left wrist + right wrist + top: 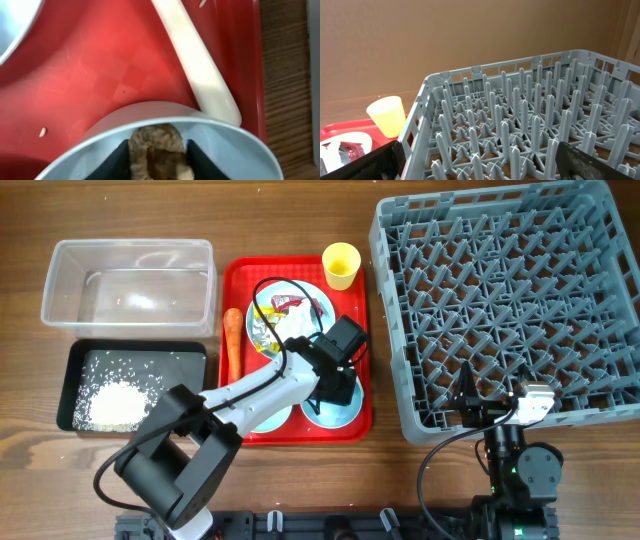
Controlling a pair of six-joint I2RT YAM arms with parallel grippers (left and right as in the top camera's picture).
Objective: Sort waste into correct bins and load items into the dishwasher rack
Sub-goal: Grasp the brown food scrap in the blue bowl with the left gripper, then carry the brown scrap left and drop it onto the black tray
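On the left gripper, the jaws are clasping the brown food lump inside the light-blue bowl, which is sitting on the red tray. The right gripper is hovering at the dishwasher rack's near edge, jaws spread wide and holding nothing.

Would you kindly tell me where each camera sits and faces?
Overhead: above the table, looking down on red tray and rack; both arms show.
Left wrist: on the left gripper, facing down at a brown lump in a bowl; its fingers show.
Right wrist: at the rack's near edge, facing across it; fingers of the open right gripper show.
Shared: overhead and right wrist both see the yellow cup.
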